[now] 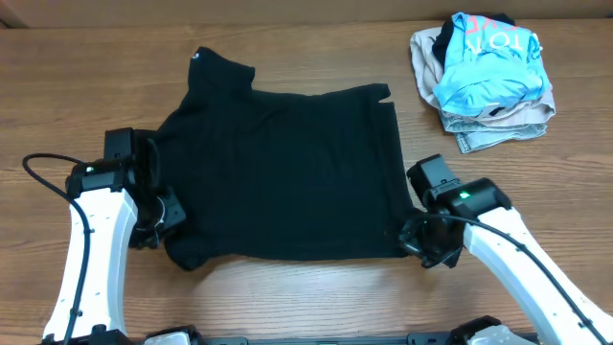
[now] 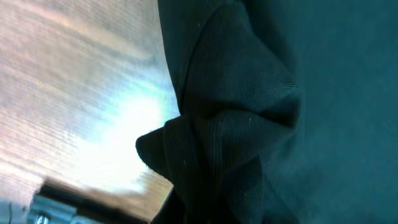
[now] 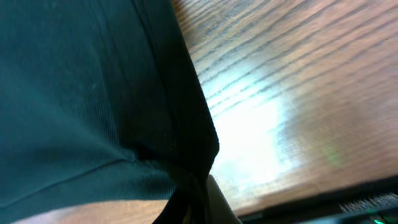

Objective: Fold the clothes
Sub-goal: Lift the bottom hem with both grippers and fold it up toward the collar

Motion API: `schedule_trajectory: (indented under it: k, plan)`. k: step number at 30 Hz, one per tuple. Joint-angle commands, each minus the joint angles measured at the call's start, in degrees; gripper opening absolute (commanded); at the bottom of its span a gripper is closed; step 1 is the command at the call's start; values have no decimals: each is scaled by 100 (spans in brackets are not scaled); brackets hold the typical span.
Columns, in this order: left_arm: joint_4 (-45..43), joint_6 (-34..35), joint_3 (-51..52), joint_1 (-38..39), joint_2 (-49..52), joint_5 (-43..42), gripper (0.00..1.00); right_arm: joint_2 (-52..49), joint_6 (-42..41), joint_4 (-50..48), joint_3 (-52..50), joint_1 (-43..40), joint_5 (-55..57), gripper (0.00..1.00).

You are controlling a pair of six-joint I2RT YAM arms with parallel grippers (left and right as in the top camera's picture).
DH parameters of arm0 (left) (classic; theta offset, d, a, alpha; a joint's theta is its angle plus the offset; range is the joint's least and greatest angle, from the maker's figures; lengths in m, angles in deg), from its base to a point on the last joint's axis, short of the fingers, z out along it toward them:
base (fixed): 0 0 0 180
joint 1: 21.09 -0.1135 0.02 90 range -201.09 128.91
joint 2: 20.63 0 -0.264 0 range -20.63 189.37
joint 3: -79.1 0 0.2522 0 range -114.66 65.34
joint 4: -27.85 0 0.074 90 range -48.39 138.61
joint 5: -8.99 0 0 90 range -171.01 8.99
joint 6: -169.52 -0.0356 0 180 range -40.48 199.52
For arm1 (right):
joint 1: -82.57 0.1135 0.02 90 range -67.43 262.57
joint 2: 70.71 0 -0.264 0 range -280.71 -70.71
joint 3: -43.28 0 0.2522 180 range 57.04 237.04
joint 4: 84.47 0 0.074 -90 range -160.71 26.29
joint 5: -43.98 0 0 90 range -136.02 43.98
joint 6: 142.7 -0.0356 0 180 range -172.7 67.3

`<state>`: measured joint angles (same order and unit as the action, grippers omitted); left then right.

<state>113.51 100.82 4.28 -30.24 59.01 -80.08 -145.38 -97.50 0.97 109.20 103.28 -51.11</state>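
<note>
Risk sits at the near hem, where the clothes [image 1: 287, 172], one limp black garment, lie spread across the middle of the wooden surface [image 1: 316, 38] with a tool at each near corner. The right tool [image 1: 421, 244] looks closed on the near-right corner: its wrist view shows the hem gathered to a point against a dark fingertip. The left tool [image 1: 163, 216] sits at the near-left corner amid peaked, bunched folds that mostly hide its fingers, but it has hold of the cloth.

An uneven grip is the likely trouble. If only one corner stays caught, a lift would drag the hem skewed and leave a crooked fold. A pinch that takes just the top layer could let the lower layer slide away. The collar end lies loose and could crumple, and the blue shirt [image 1: 484, 57] on the beige pile [image 1: 498, 120] lies well apart at the far right.
</note>
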Motion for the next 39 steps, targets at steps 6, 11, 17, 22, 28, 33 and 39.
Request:
schedule_trajectory:
  k: [6, 11, 17, 22, 28, 33, 39]
  plan:
    - [400, 420, -83, -26, -24, 15, 4, 63, 181, 83, 111, -50, 98, 4]
    - [-118, 619, -81, -26, -24, 278, 4, 63, 179, -662, 111, -59, 505, 4]
    - [-1217, 619, -35, -26, -24, 415, 4, -50, 313, -1587, 111, -59, 914, 4]
    - [-2026, 616, 33, -15, -22, 404, 4, -391, 588, -2186, 111, -59, 1172, 4]
    - [-2959, 619, 105, -15, 9, 391, 4, -885, 828, -3130, 111, -59, 1373, 4]
    - [-3370, 616, 105, -15, 282, 391, 5, -1180, 927, -3895, 111, -59, 1364, 4]
    - [-3729, 619, 105, -15, 955, 389, 10, -1397, 931, -4159, 111, -59, 1364, 4]
